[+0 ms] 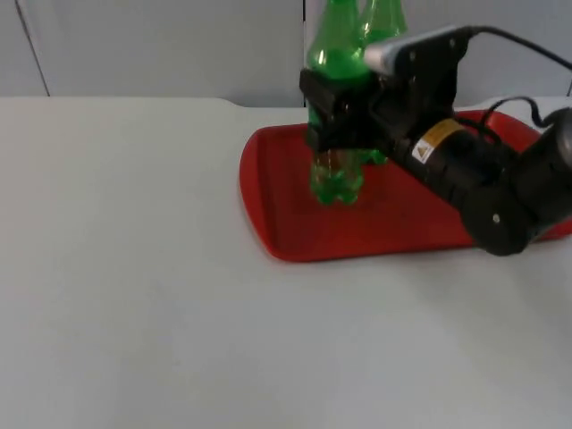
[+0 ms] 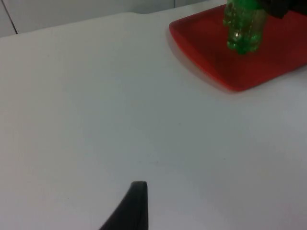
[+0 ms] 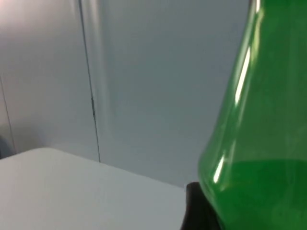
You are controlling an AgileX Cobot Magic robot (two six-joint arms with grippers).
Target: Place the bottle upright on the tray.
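**Right pincer holds green bottle upright over the red tray**

The near stretch of the white table [image 1: 179,313] lies bare in the top view. The left pincer [image 2: 136,201] is out of that view, well apart from the tray; one black fingertip can be seen in the left wrist view, so I cannot tell how far it is open. That arm waits.

Further back lies the red tray [image 1: 295,228], flat on the table, its rounded corner toward the left arm. Over its left part stands the green bottle [image 1: 338,179], upright, its lobed base at or just above the tray floor; whether it actually touches is hard to judge. The right pincer [image 1: 335,112] reaches in from the right and is closed around the bottle's middle, with the bottle's shoulder rising above it. In the right wrist view the green bottle wall sits right against a black fingertip.

Just behind the held bottle a second green bottle [image 1: 384,22] stands upright. Beyond the table is the grey partition wall [image 1: 161,45].
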